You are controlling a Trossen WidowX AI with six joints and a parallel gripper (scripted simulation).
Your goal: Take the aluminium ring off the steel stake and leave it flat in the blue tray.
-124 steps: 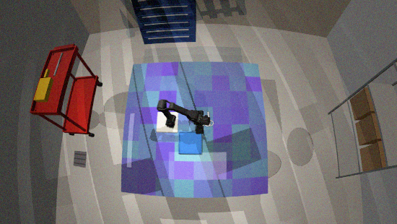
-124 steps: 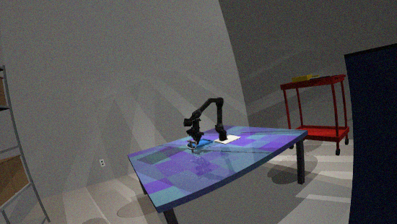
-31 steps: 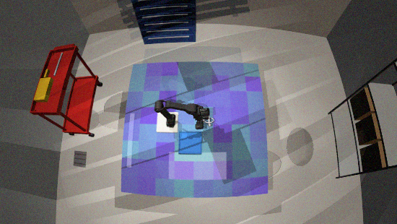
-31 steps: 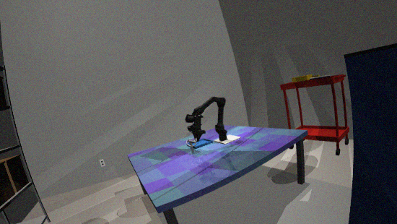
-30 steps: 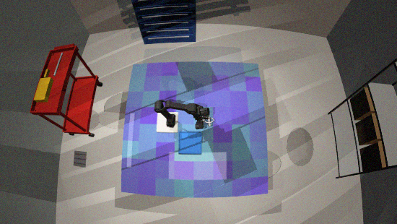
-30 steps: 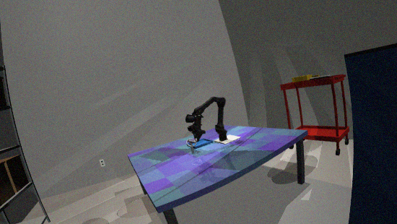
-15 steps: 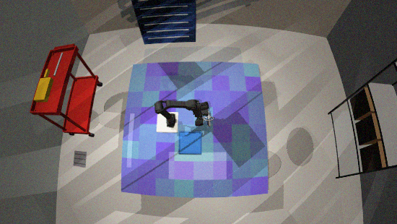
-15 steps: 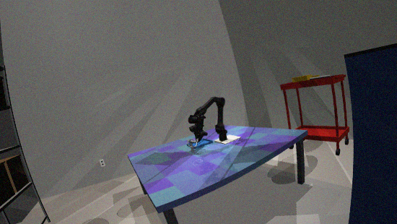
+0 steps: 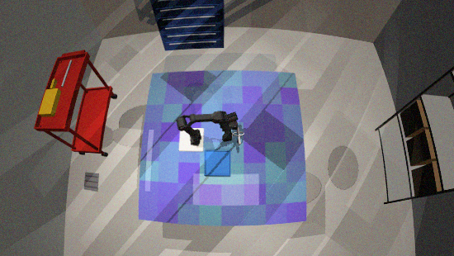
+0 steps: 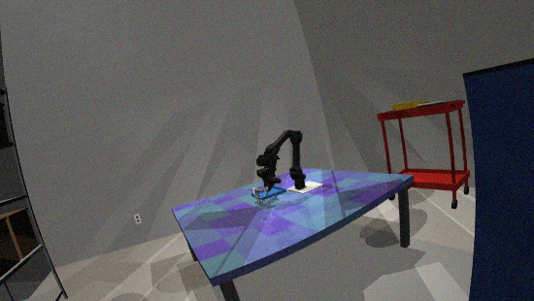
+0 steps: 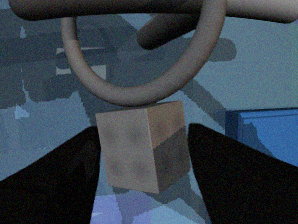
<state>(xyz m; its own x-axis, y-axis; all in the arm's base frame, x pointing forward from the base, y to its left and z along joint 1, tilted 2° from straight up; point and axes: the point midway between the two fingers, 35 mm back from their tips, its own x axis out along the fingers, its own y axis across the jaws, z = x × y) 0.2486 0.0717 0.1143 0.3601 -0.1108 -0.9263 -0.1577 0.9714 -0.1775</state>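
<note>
My gripper (image 10: 266,187) (image 11: 144,135) is shut on the square tab (image 11: 122,147) of the aluminium ring, low over the table. The grey ring (image 11: 135,96) (image 10: 254,192) extends from the tab, away from the fingers. The stake's thick cross-bar (image 11: 100,8) passes over the ring only at the left; at the right the ring passes in front of the bar. A rounded cylinder end of the stake (image 11: 150,39) shows within the ring's outline. Whether the ring still encircles the stake cannot be told. The blue tray (image 9: 215,166) (image 10: 276,192) (image 11: 272,137) has nothing visible in it; in the wrist view it lies right of the fingers.
The arm's base stands on a white plate (image 9: 185,145) (image 10: 313,185) beside the tray. The patchwork table (image 9: 285,194) (image 10: 233,248) carries strong shadows. A red cart (image 9: 68,103) (image 10: 432,179), a blue cabinet (image 9: 190,25) and a shelf rack stand away from the table.
</note>
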